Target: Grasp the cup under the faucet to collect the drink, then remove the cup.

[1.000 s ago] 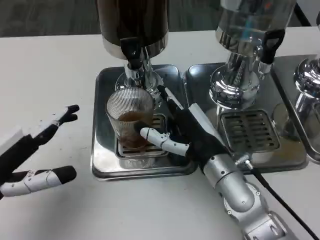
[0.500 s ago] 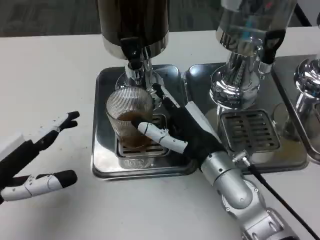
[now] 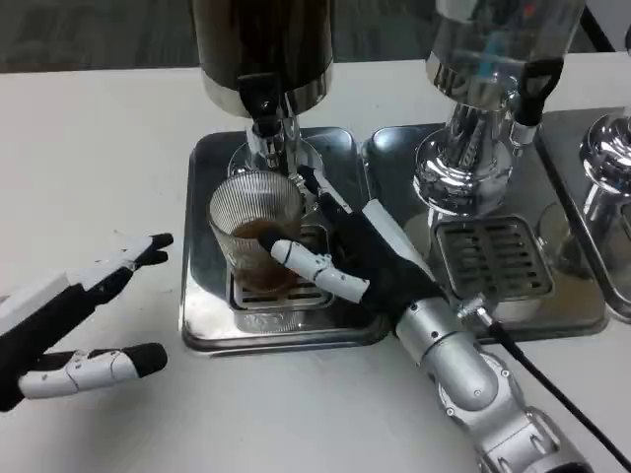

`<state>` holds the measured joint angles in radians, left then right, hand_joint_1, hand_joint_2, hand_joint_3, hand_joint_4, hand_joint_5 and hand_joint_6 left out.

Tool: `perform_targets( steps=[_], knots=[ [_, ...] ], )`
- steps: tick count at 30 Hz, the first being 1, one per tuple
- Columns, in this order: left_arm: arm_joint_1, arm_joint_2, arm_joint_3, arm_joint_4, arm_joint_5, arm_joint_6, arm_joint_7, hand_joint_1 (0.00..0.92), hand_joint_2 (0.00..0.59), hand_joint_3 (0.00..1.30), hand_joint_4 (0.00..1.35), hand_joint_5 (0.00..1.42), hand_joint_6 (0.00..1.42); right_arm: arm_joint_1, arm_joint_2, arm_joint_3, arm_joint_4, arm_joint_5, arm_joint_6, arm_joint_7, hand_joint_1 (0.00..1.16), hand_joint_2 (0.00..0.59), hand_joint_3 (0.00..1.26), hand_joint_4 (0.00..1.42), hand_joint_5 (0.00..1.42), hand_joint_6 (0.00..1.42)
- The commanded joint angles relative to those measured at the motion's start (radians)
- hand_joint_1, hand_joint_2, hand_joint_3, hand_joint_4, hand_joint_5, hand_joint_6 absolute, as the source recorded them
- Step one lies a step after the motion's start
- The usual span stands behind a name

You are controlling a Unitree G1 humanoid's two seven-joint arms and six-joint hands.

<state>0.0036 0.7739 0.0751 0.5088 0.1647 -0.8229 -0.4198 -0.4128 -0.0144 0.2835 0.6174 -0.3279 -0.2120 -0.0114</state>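
So the cup (image 3: 258, 239) sits upright on the drip tray (image 3: 202, 315), right under the faucet (image 3: 262, 106) of the dark dispenser (image 3: 261, 44), with some brown drink already in the bottom. The right hand (image 3: 347, 258) comes at it from the cup's right side, its fingers open around the glass front and back, so I wouldn't call that a grip. The left hand (image 3: 84, 320) hovers over the surface (image 3: 99, 148) well off to the left, fingers spread, holding nothing. Since the cup stands tall, I'd guess pulling it out means keeping it level.
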Motion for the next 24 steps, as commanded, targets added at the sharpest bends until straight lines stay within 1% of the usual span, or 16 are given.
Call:
perform_targets(
  steps=[1,5,9,15,17,21,24],
  knots=[
    [-0.003,0.017,-0.010,0.014,0.007,0.004,-0.007,0.000,0.075,0.00,0.00,0.00,0.00,-0.011,-0.006,0.009,-0.009,-0.023,0.019,-0.009,0.32,0.186,0.00,0.00,0.00,0.00],
    [0.000,0.017,-0.010,0.012,0.004,0.002,-0.007,0.000,0.083,0.00,0.00,0.00,0.00,-0.014,-0.002,0.015,-0.011,-0.041,0.028,-0.024,0.38,0.189,0.00,0.00,0.00,0.00],
    [0.002,0.018,-0.011,0.011,0.003,0.002,-0.007,0.000,0.086,0.00,0.00,0.00,0.00,-0.017,0.001,0.019,-0.011,-0.052,0.031,-0.032,0.39,0.193,0.00,0.00,0.00,0.00],
    [0.007,0.018,-0.013,0.008,0.003,0.003,-0.007,0.000,0.090,0.00,0.00,0.00,0.00,-0.019,0.007,0.029,-0.003,-0.068,0.022,-0.049,0.43,0.190,0.00,0.00,0.00,0.00],
    [0.010,0.018,-0.013,0.006,0.003,0.005,-0.007,0.000,0.092,0.00,0.00,0.00,0.00,-0.019,0.009,0.031,-0.001,-0.071,0.019,-0.056,0.44,0.200,0.00,0.00,0.00,0.00],
    [0.013,0.019,-0.012,0.004,0.002,0.007,-0.007,0.000,0.094,0.00,0.00,0.00,0.00,-0.025,0.012,0.041,0.003,-0.088,0.019,-0.076,0.45,0.203,0.00,0.00,0.00,0.00],
    [0.012,0.019,-0.013,0.004,0.002,0.009,-0.008,0.000,0.094,0.00,0.00,0.00,0.00,-0.025,0.018,0.040,0.005,-0.084,0.013,-0.086,0.46,0.197,0.00,0.00,0.00,0.01]
  ],
)
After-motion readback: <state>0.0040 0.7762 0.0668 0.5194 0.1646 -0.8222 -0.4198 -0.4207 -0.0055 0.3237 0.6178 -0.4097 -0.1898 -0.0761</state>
